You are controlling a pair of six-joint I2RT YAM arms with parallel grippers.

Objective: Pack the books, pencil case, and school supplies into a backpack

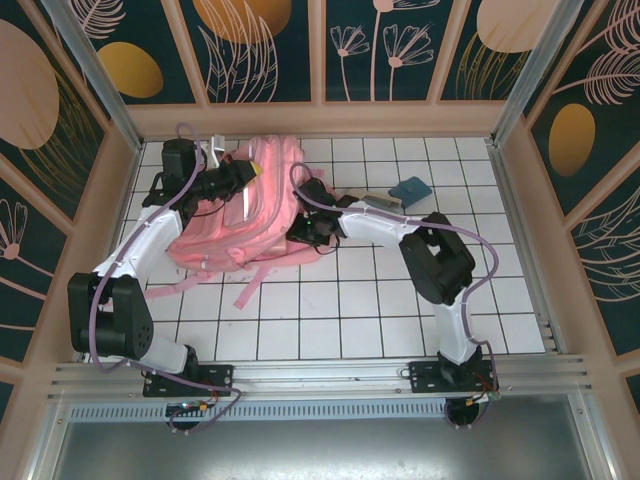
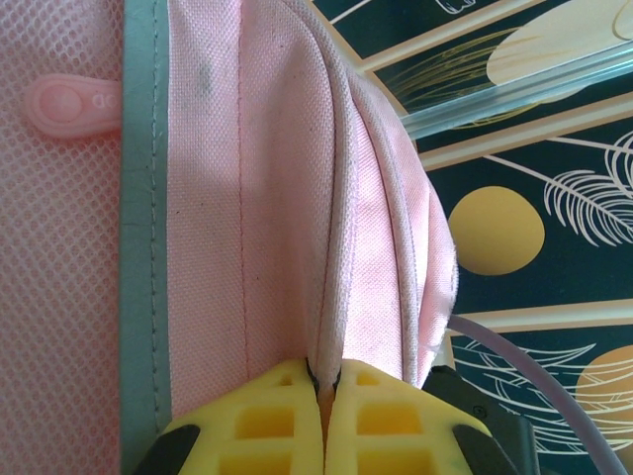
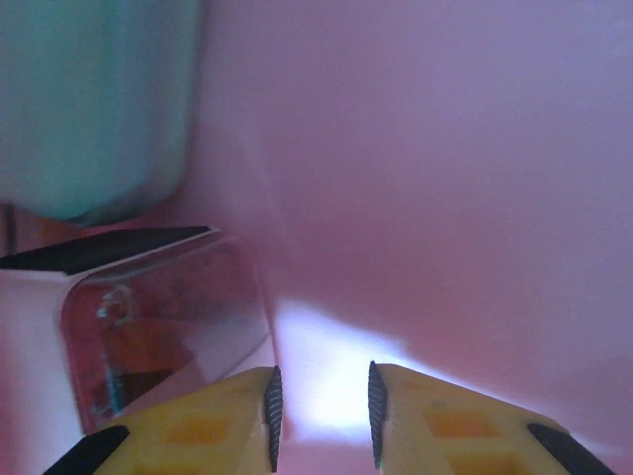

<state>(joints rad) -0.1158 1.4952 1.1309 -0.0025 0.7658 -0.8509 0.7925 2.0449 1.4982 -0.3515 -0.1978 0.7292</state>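
On the white tiled table [image 1: 400, 300], the left gripper [image 2: 324, 391] was clamped on a seam fold of the large soft pink fabric backpack [image 2: 277, 198], lying far left. The right gripper [image 3: 321, 406] sat inside it — jaws slightly apart, empty — near a blurred teal rounded object [image 3: 89, 99].

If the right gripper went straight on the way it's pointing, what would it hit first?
Probably the pink inner fabric of the backpack, straight ahead of the right gripper. The clear case and teal item lie left of that line. Depth is blurry.
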